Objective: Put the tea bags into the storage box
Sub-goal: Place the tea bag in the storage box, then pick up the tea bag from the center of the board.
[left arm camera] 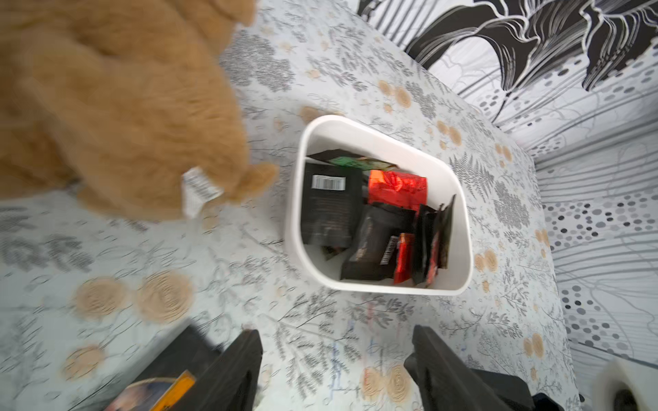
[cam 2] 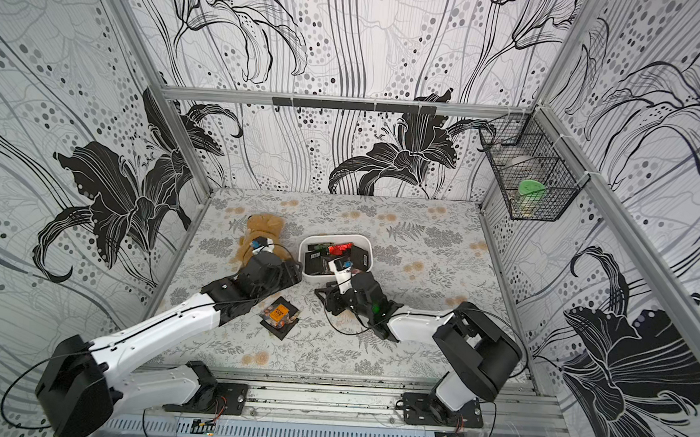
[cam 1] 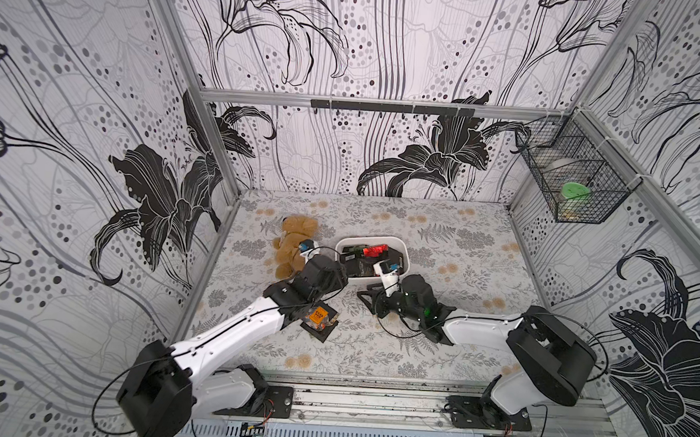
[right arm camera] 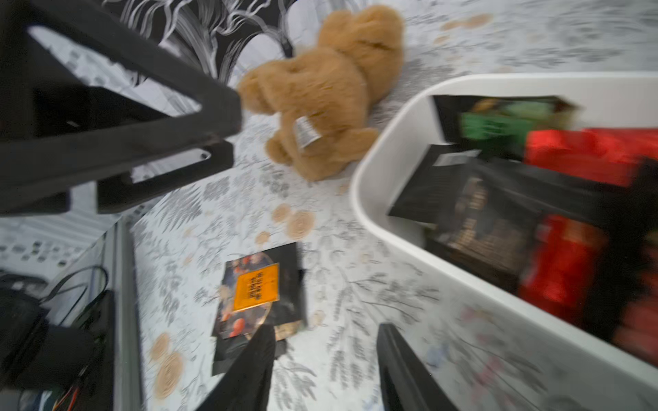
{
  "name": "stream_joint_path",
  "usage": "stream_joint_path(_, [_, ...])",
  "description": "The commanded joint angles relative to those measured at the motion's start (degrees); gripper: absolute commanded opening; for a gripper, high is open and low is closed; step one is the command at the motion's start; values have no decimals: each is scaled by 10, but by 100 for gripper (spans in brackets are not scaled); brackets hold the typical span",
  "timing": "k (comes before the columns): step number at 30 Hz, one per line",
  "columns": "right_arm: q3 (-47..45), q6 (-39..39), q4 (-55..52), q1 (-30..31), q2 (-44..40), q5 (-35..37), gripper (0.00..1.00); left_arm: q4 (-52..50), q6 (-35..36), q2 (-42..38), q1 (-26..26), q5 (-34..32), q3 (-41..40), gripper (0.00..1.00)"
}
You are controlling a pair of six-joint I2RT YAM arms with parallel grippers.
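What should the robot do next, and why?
Probably move the right pincer onto the orange-labelled tea bag: it lies on the table outside the white box, atop a black one, just ahead of that open, empty pincer. The other bags seen are already in the box.

Blurred and cropped
In the left wrist view the teddy bear (left arm camera: 117,106) is smeared and cut by the frame; in the right wrist view the storage box (right arm camera: 384,170) runs off-frame, its tea bags (right arm camera: 498,220) blurred beyond reading.
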Motion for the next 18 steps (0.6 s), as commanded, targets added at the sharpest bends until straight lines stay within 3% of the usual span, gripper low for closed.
stream_joint_path(1, [59, -42, -52, 39, 48, -57, 48, 24, -55, -78, 18, -28, -78, 75])
stream_joint_path(6, [149, -53, -137, 66, 133, -64, 42, 15, -89, -171, 42, -26, -176, 78])
stream_joint_path(8, [190, -47, -178, 70, 170, -58, 34, 20, -93, -192, 48, -29, -204, 79])
stream_joint_path(10, [224, -41, -212, 70, 200, -51, 28, 24, -90, -194, 62, -26, -223, 80])
stream_joint_path(18, [265, -27, -264, 70, 239, -22, 25, 97, -54, -138, 148, 80, -256, 79])
